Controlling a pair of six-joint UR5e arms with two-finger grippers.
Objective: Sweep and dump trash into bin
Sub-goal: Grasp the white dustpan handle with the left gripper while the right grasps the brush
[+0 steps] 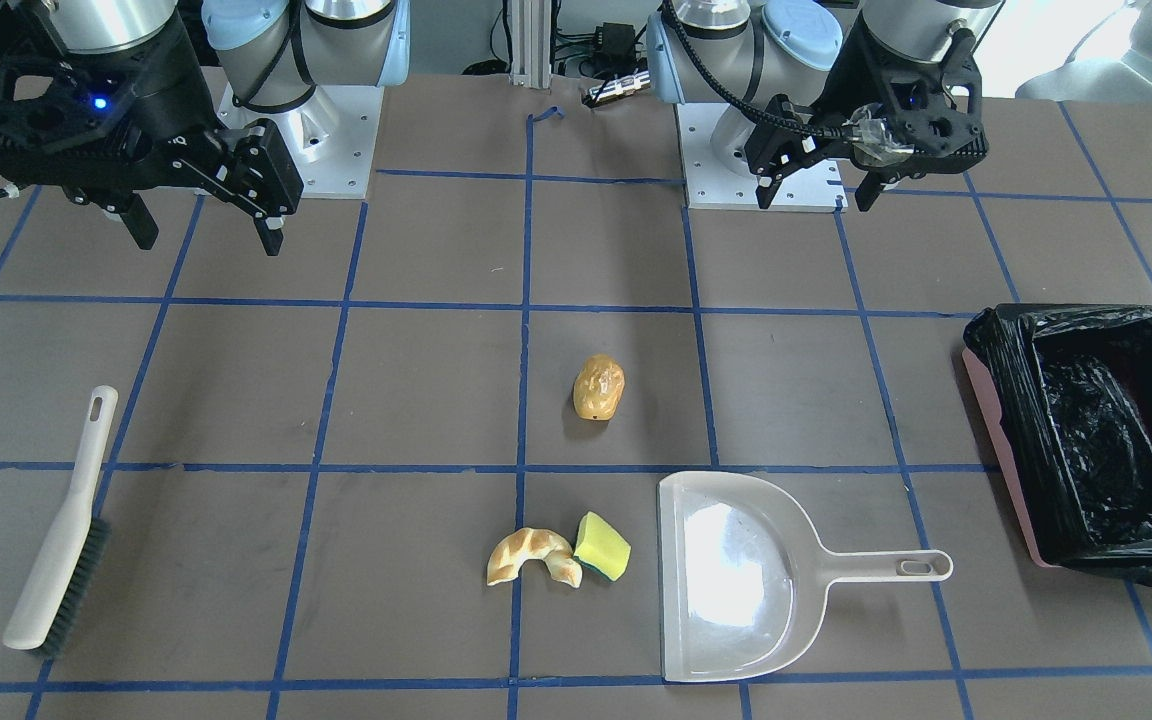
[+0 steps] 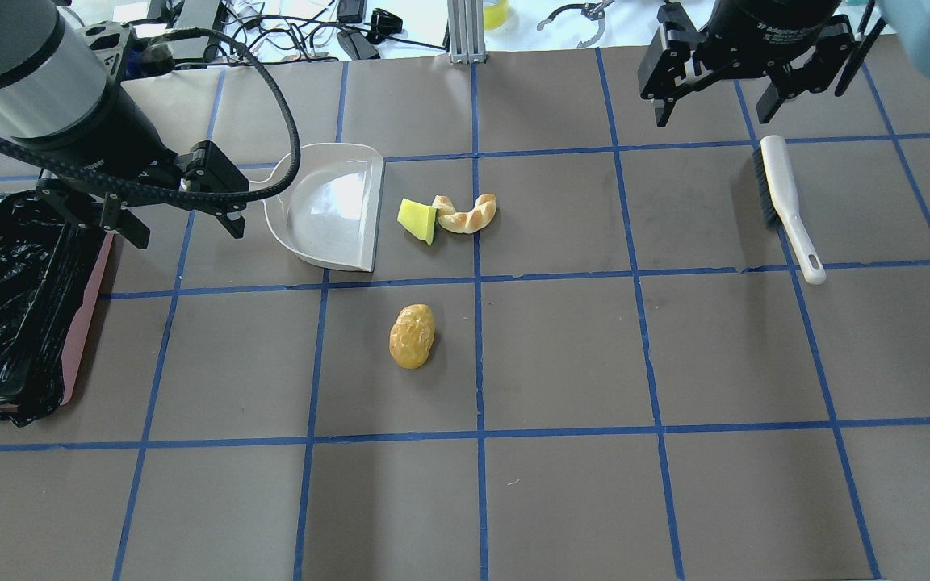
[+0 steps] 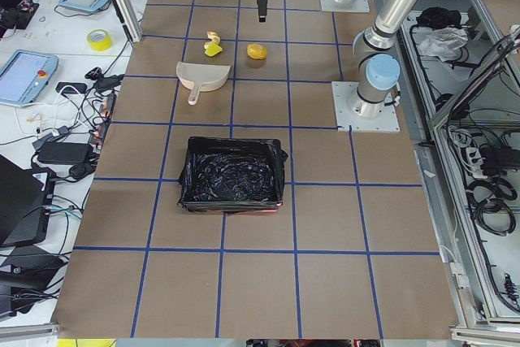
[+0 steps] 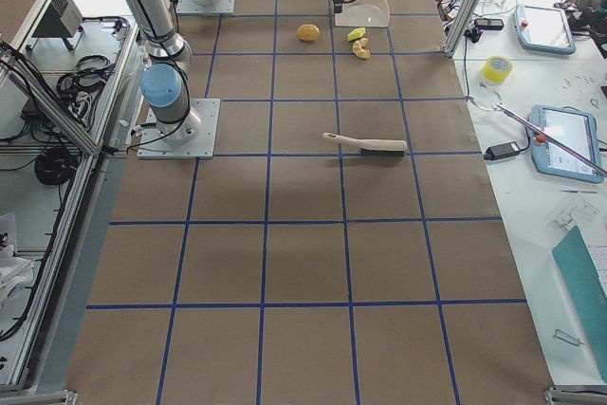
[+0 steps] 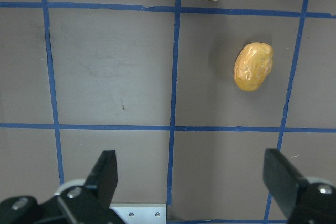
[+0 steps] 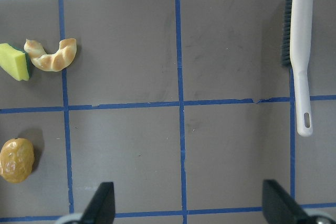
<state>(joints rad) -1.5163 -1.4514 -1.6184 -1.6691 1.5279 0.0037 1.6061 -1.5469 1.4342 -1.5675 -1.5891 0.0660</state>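
Step in hand, as I judge it: the opening reach, with nothing swept and no tool lifted. Left gripper [image 1: 816, 197] hangs above the table, jaws spread wide and empty. Right gripper [image 1: 208, 240] is likewise wide and empty. The brush [image 1: 61, 530] lies flat ahead of the right gripper, handle end nearer it. The dustpan [image 1: 736, 580] lies ahead of the left gripper, its handle pointing outboard toward the bin [image 1: 1006, 420], which sits further out on that gripper's left. Trash: the potato-shaped lump [image 1: 599, 388] is between the two grippers, nearer the left. The croissant piece [image 1: 533, 556] and sponge [image 1: 602, 546] lie further ahead, touching or nearly so, just beside the pan's open lip. Next, I reckon, the right gripper must close on the brush handle and the left on the pan handle. The front-facing view shows the pan handle whole — overhead, the left gripper and cable cover it. The left wrist view catches only the lump and a pan corner, while the right wrist view takes in the brush and all three items but no pan.
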